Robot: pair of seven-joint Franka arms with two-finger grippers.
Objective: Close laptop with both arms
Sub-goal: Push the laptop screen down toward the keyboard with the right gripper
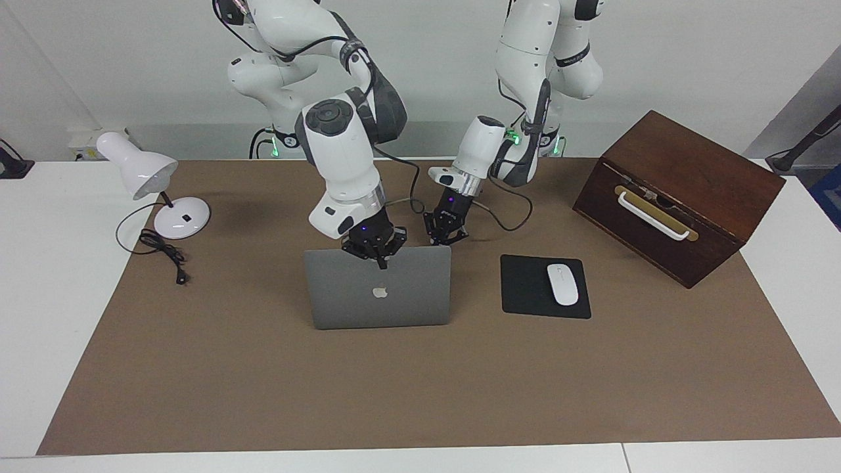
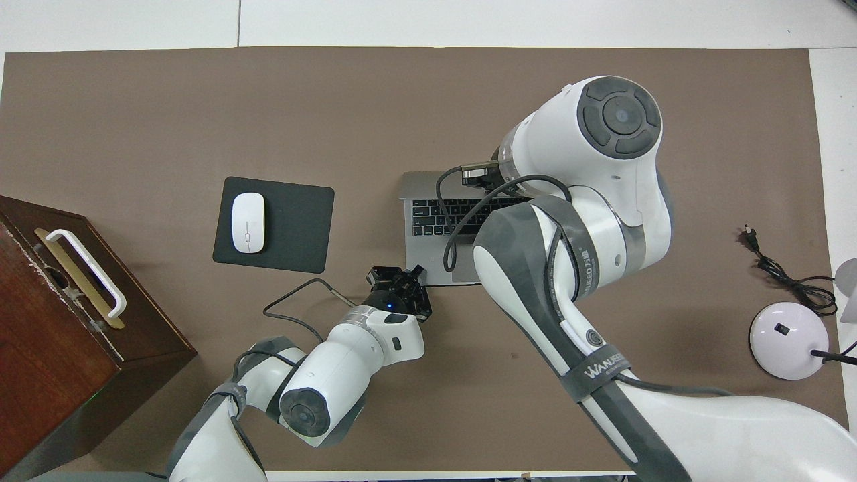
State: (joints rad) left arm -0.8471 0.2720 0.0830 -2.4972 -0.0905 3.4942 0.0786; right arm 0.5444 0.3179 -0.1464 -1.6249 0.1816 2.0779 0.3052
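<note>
The silver-grey laptop (image 1: 401, 302) stands open on the brown mat, its lid with the apple logo close to upright. In the overhead view the lid's top edge overhangs the keyboard's upper rows on the laptop (image 2: 428, 258). My right gripper (image 1: 382, 262) is shut, its fingertips pressed against the lid's top edge near the middle; in the overhead view its own wrist hides it. My left gripper (image 1: 441, 240) is shut and rests low at the base's corner nearest the robots, toward the left arm's end. The left gripper (image 2: 415, 271) holds nothing.
A black mouse pad (image 1: 525, 292) with a white mouse (image 1: 562, 284) lies beside the laptop toward the left arm's end, and a dark wooden box (image 1: 677, 190) with a white handle stands past it. A white desk lamp (image 1: 141, 172) and its cord (image 1: 161, 253) sit at the right arm's end.
</note>
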